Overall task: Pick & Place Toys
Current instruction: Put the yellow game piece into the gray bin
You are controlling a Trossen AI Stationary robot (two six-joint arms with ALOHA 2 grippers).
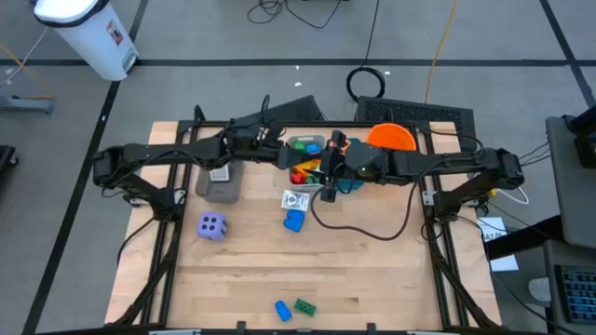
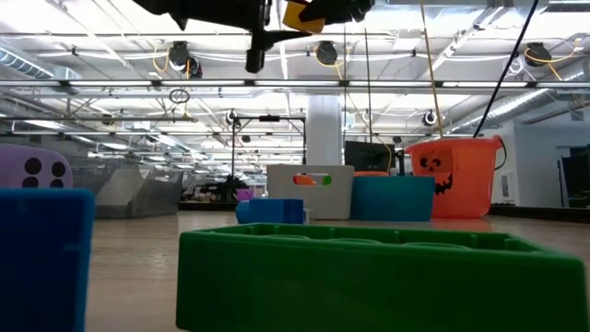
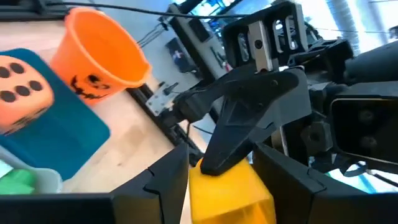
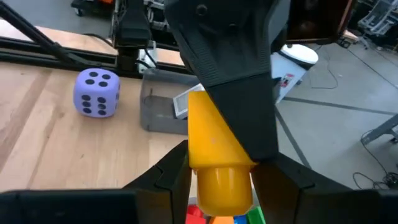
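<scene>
A yellow brick (image 3: 230, 193) is held in the air above the white bin, between both grippers; it also shows in the right wrist view (image 4: 211, 149) and at the top of the low view (image 2: 302, 15). My left gripper (image 1: 287, 154) comes from the table's left and my right gripper (image 1: 326, 171) from its right; both are shut on the brick. An orange black-dotted die (image 3: 18, 93) lies in the teal bin and several coloured bricks (image 1: 303, 172) lie in the white bin. A purple black-dotted die (image 1: 212, 226), a white packet (image 1: 296, 199) and a blue brick (image 1: 294, 221) lie on the table. My left gripper pinches the yellow brick's two opposite sides (image 3: 199, 186) between its two fingers, coming roughly level from the table's left. The brick is lifted clear above the bin. My right gripper pinches the yellow brick's other end (image 4: 217, 180) between its two fingers, coming from the table's right. The left gripper's finger (image 4: 230, 93) covers the brick's far part in the right wrist view. The brick hangs clear of everything below.
A grey bin (image 1: 222, 182) stands left of the teal bin, an orange bucket (image 1: 391, 137) at the far right. A blue brick (image 1: 281, 310) and a green brick (image 1: 304, 306) lie near the table's front edge; bare wood lies between them and the bins.
</scene>
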